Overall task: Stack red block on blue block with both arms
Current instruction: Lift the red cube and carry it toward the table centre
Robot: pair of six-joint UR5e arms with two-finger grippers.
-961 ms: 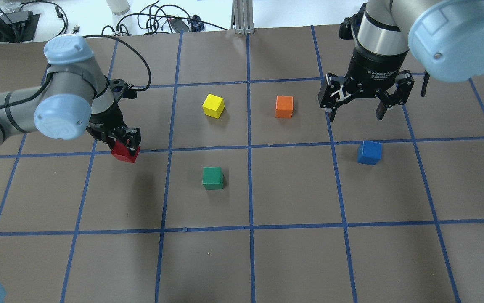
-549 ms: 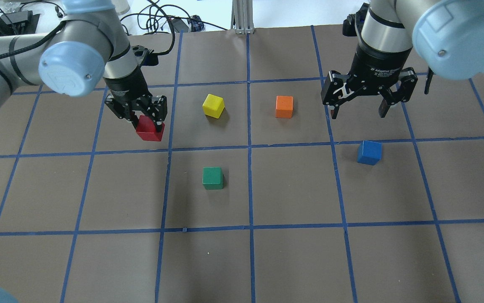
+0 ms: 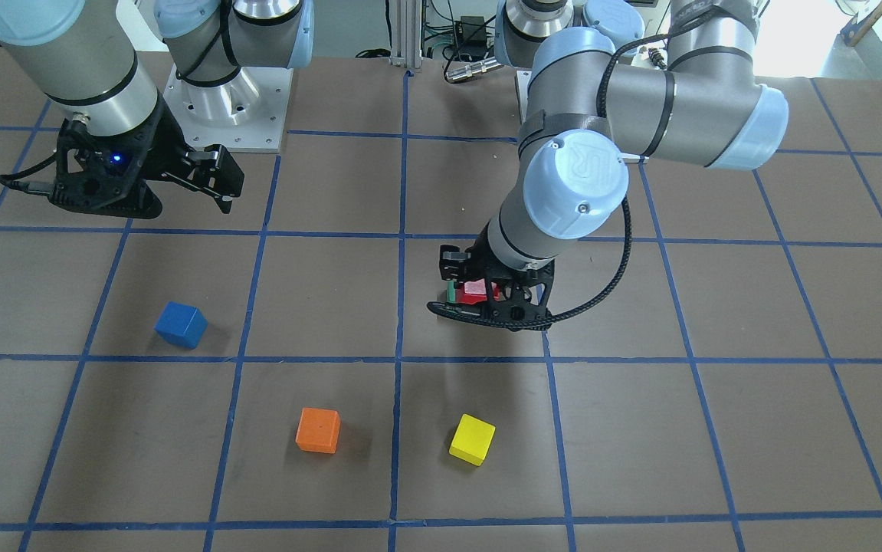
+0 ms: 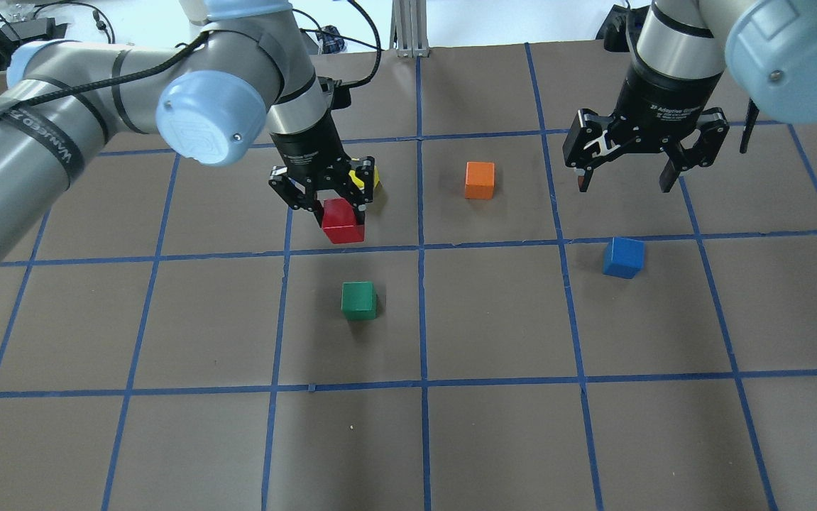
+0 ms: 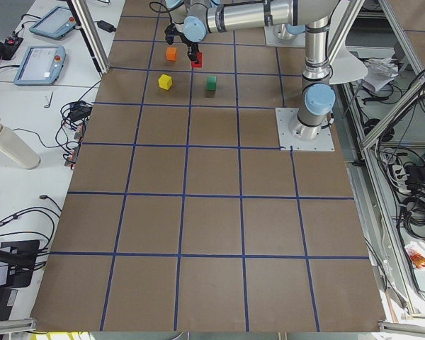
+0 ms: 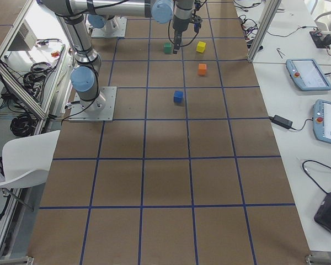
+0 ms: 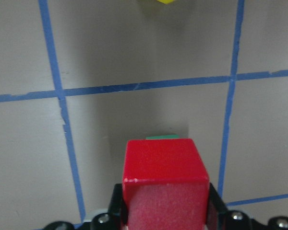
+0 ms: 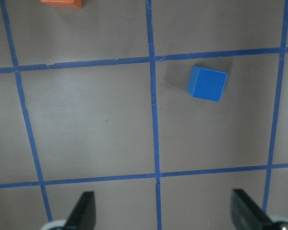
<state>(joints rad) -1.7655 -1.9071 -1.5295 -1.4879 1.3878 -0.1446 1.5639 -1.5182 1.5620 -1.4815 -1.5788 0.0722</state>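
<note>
My left gripper (image 4: 331, 206) is shut on the red block (image 4: 343, 222) and holds it above the table, just in front of the yellow cube. The red block fills the bottom of the left wrist view (image 7: 165, 184) and shows between the fingers in the front view (image 3: 476, 290). The blue block (image 4: 623, 257) sits alone on the table at the right; it also shows in the front view (image 3: 180, 324) and in the right wrist view (image 8: 207, 83). My right gripper (image 4: 625, 183) is open and empty, hovering behind the blue block.
A green cube (image 4: 359, 300) sits in front of the held red block. An orange cube (image 4: 480, 179) lies between the two grippers. A yellow cube (image 3: 472, 439) is partly hidden behind the left gripper in the overhead view. Blue tape lines grid the brown table (image 4: 493, 440).
My left arm has carried the red block to the right, from the table's left part toward the centre near the yellow cube. My right gripper has shifted slightly right and stayed open.
</note>
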